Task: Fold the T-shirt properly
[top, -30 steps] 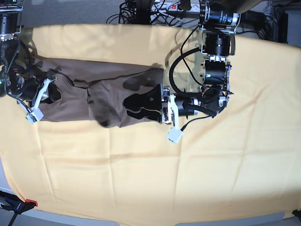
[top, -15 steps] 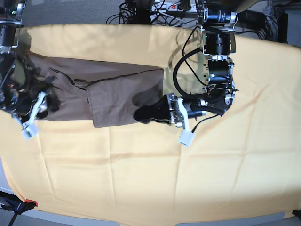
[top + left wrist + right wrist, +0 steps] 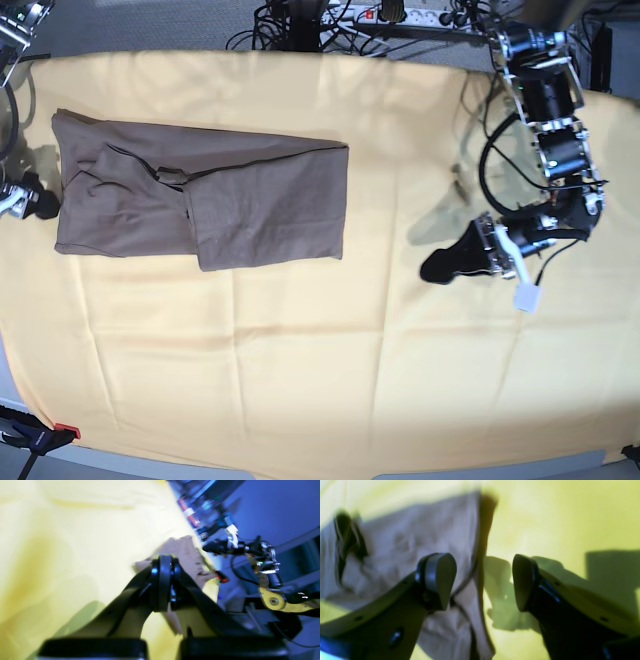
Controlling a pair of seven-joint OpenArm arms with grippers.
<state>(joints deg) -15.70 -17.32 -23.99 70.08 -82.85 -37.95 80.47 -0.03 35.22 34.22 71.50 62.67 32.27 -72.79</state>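
The taupe T-shirt (image 3: pixel 200 190) lies flat as a long folded band on the left half of the pale-yellow cloth (image 3: pixel 320 350). My left gripper (image 3: pixel 440 267) hovers over bare cloth well to the right of the shirt. Its fingers (image 3: pixel 162 580) are pressed together, shut on nothing, and the T-shirt (image 3: pixel 180 550) shows far beyond them. My right gripper (image 3: pixel 481 580) is open above the T-shirt (image 3: pixel 407 542), near its edge, and holds nothing. In the base view only a dark bit of the right arm (image 3: pixel 22 200) shows at the left edge.
Cables and a power strip (image 3: pixel 350 15) lie beyond the far edge of the table. An orange-tipped clamp (image 3: pixel 40 434) grips the cloth at the near left corner. The left arm's links (image 3: pixel 555 130) stand at the back right.
The left gripper shut and swung right, off the shirt, onto bare cloth. The right gripper opened and drew back to the left edge. The shirt now lies uncovered.
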